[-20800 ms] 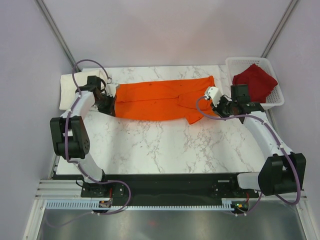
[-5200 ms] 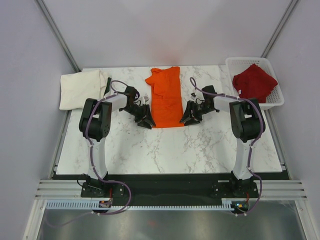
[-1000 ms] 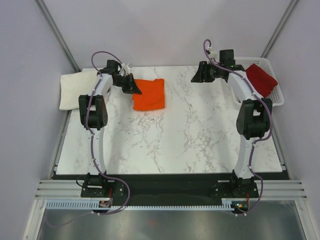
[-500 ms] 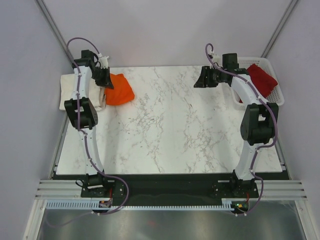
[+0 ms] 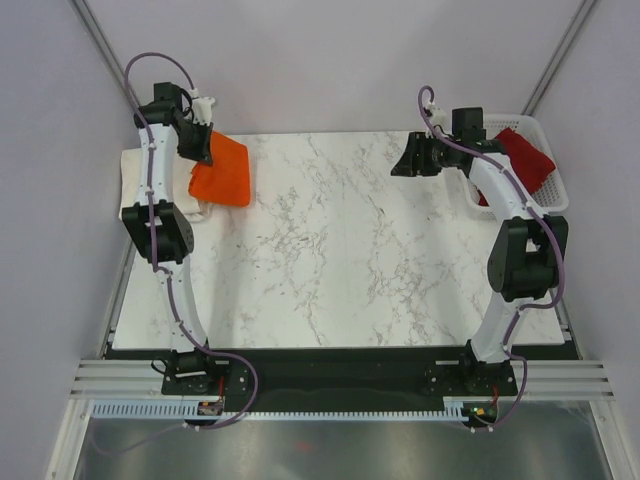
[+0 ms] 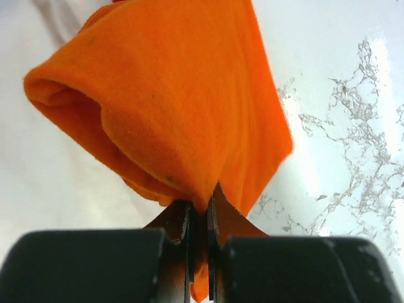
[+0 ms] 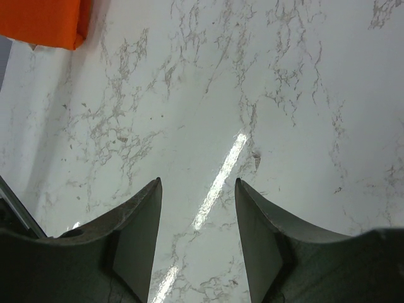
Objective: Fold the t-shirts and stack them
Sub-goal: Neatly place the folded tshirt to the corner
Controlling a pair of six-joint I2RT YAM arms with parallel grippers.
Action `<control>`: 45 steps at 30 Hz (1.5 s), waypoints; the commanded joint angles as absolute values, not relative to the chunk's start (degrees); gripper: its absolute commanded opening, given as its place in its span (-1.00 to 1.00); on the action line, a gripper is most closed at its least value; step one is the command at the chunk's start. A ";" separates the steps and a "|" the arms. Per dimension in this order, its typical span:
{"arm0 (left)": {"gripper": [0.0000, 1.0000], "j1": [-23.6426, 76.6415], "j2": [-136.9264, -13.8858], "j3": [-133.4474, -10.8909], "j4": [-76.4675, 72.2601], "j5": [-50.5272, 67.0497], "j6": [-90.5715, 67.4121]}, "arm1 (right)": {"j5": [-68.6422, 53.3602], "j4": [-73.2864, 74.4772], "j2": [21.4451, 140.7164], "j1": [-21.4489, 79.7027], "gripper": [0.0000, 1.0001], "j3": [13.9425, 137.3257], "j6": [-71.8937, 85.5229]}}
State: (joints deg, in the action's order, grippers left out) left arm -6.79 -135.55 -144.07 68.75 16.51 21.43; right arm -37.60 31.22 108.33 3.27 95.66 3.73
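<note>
The folded bright orange t-shirt (image 5: 223, 172) hangs at the table's far left, pinched by my left gripper (image 5: 199, 147), whose jaws are shut on its edge (image 6: 201, 203). Its lower part drapes over the folded cream-white t-shirt (image 5: 134, 185) at the left edge. The dark red t-shirt (image 5: 522, 157) lies bunched in the basket at the far right. My right gripper (image 5: 407, 160) hovers open over bare marble near the basket, with nothing between its fingers (image 7: 198, 182). The orange t-shirt (image 7: 44, 22) shows in the top left corner of the right wrist view.
A white lattice basket (image 5: 552, 190) stands at the table's far right corner. The marble table (image 5: 340, 250) runs from the arms' bases to the back wall. A metal frame post (image 5: 110, 60) rises behind the left arm.
My left gripper has carried the orange t-shirt leftward across the back of the table until it is over the cream-white one. The right gripper has drifted slightly right toward the basket, still open.
</note>
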 commanded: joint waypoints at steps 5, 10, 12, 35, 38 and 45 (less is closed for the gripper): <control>-0.96 -7.21 -125.95 -147.31 67.59 9.23 28.03 | -39.37 29.53 103.80 2.37 0.17 93.17 5.27; -0.96 -7.82 -125.25 -147.30 67.24 5.81 30.23 | -39.46 29.09 102.75 2.20 0.17 92.11 5.62; -0.96 -8.35 -125.16 -147.22 66.89 4.93 30.67 | -39.46 28.92 102.48 2.11 0.17 91.67 5.71; -0.96 -14.94 -133.15 -146.16 60.65 -8.08 37.35 | -39.90 27.07 102.13 1.76 0.18 89.12 7.82; -0.96 -15.03 -134.56 -144.85 57.24 -10.28 36.91 | -39.90 26.98 101.87 1.76 0.18 88.60 7.73; -0.96 -15.03 -135.88 -144.76 49.31 -13.27 37.88 | -39.81 26.81 101.25 1.58 0.18 87.54 7.73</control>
